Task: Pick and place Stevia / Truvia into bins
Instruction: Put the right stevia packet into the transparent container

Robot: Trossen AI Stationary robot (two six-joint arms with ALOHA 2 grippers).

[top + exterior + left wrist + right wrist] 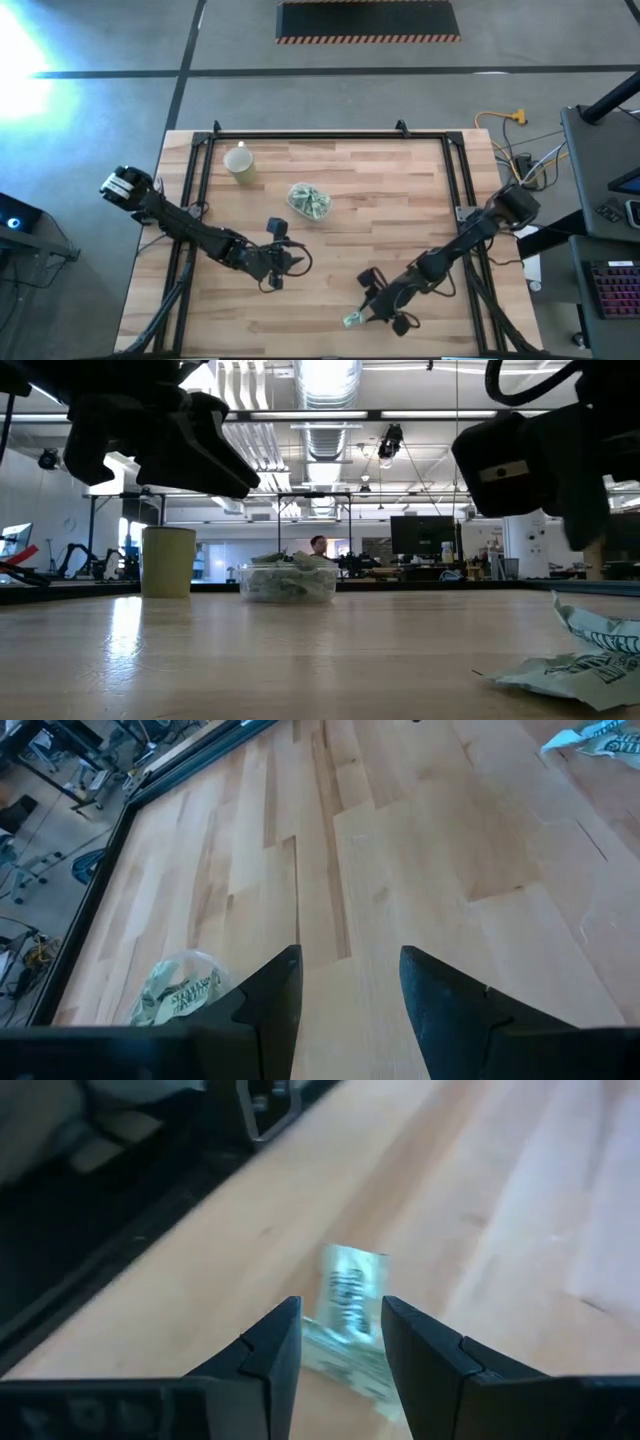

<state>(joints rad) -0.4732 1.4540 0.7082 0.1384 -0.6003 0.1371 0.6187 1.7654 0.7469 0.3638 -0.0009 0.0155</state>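
Note:
Two crumpled green-and-white sachets (352, 1305) lie on the wood near the table's near edge, also visible in the high view (352, 320) and the low view (580, 660). My right gripper (340, 1345) is open just above them, a finger on either side of the pair, with no touch showing. The clear tub (310, 200) stands mid-table on its base with several sachets inside (290, 580). My left gripper (348, 985) is open over bare wood, nearer than the tub (180, 990) and to its left.
A pale yellow cup (240, 162) stands near the far left corner (168, 560). A black frame (330, 137) runs round the table's edges. Bare wood lies between the tub and the loose sachets.

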